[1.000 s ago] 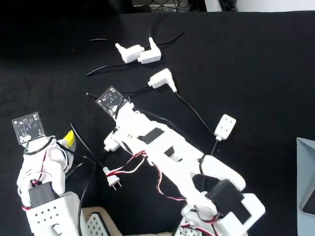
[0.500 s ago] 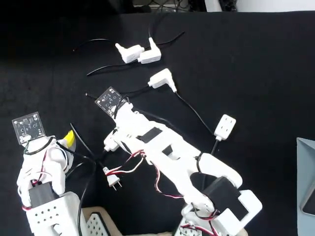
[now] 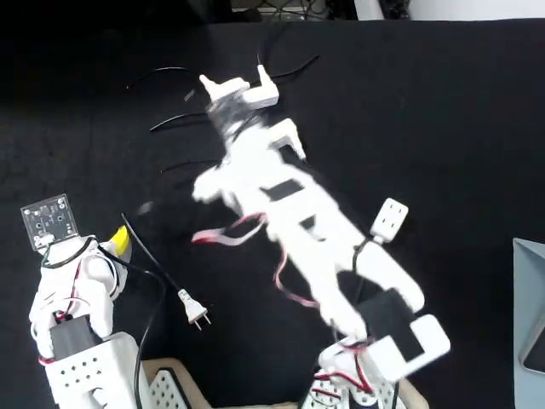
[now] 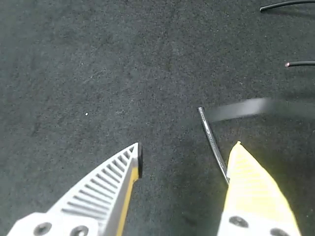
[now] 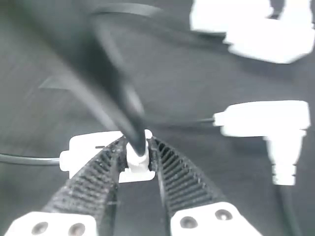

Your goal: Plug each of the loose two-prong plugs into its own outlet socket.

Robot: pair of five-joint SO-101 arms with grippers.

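Clenched in the right gripper: a small white plug, black cable rising from it between the fingers. Near those fingertips, off to one side, an angled white plug. Farther ahead, a pair of white plugs touching each other. Well back from that gripper, beside its forearm, a white outlet socket, apart from every plug.

Left gripper released, fingers spread over the black mat. Just beside its yellow finger, a loose cable end. Behind it, between the two arms, a two-prong plug on a black cord, flat on the mat.

Far behind the right gripper, at the mat's edge, a grey tray, contents too cut off to tell.
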